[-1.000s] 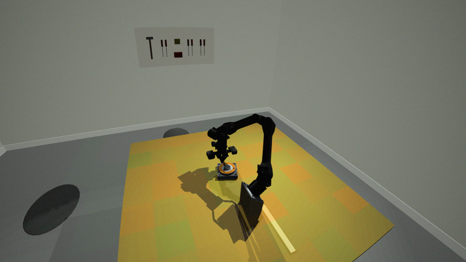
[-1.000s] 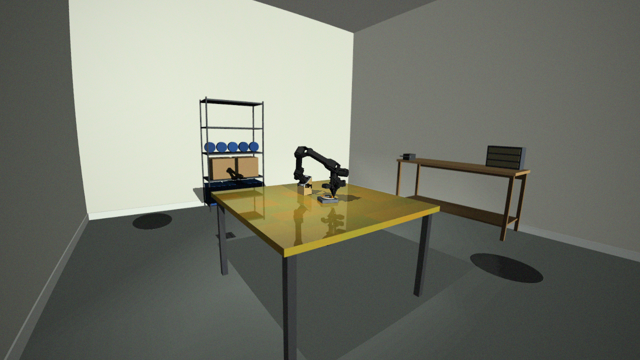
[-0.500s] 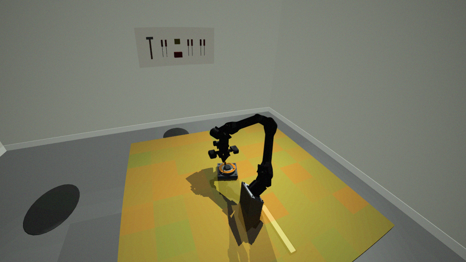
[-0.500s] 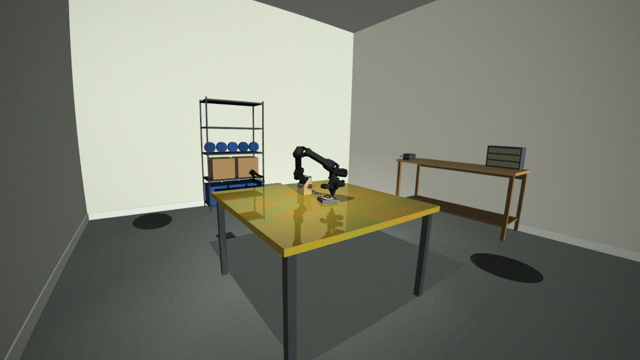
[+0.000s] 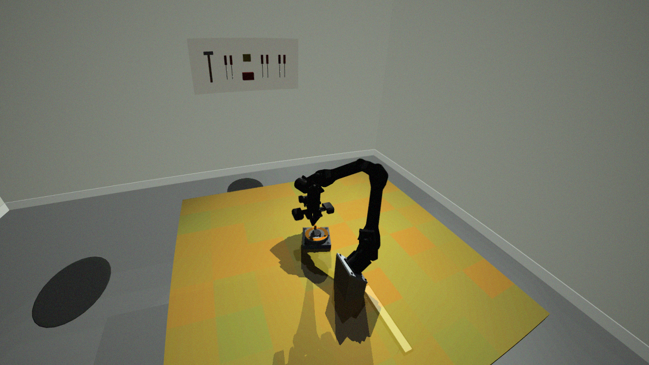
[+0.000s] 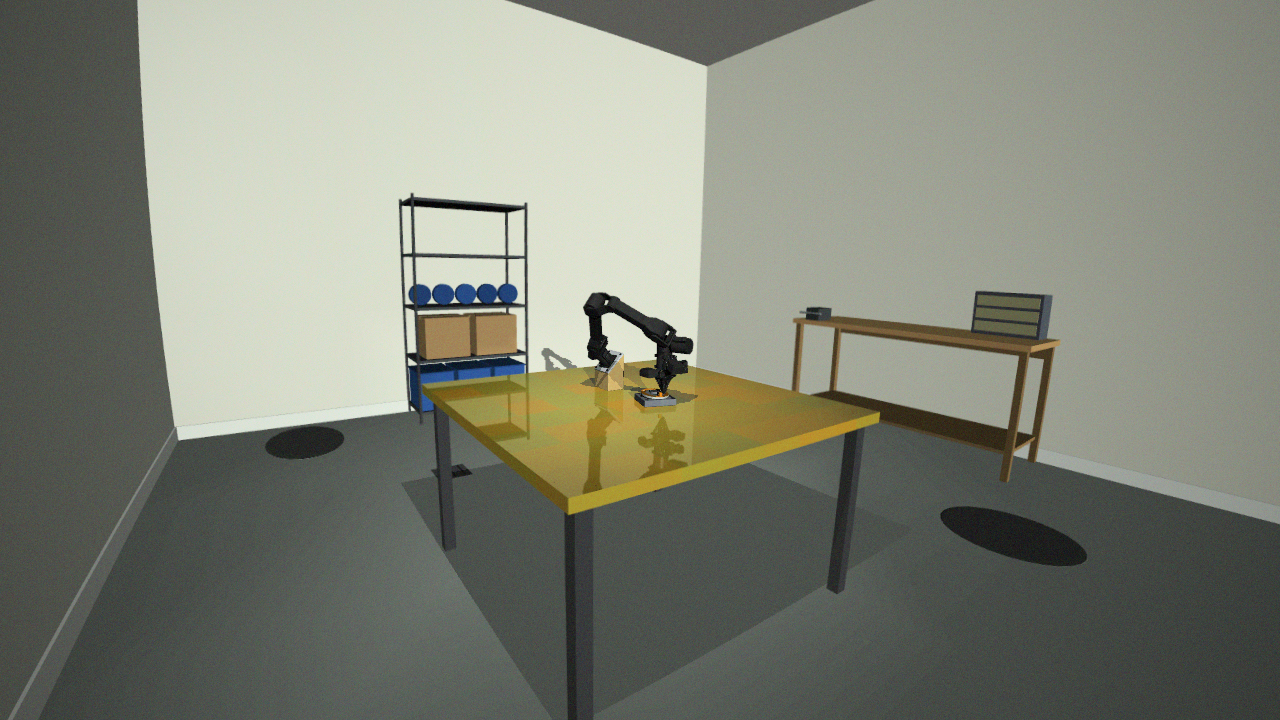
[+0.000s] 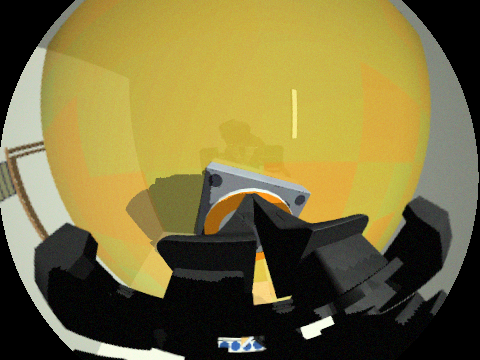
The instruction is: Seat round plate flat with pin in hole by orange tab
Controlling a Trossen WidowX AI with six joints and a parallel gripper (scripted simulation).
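Directly below gripper (image 5: 314, 225): plate (image 5: 310, 234) on base (image 5: 316, 246). Fingers pressed together, holding nothing, so tip serves as 1 pusher against orange rim, probably near tab, to turn plate. Pin, hole: too small to tell.

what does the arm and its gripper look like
The arm is matte black throughout, built of slim rounded links with thicker joints, rising from a dark slab-like mount. The gripper is also black: two wedge-shaped fingers tapering to a point, with round knobs either side. No cables or markings visible.
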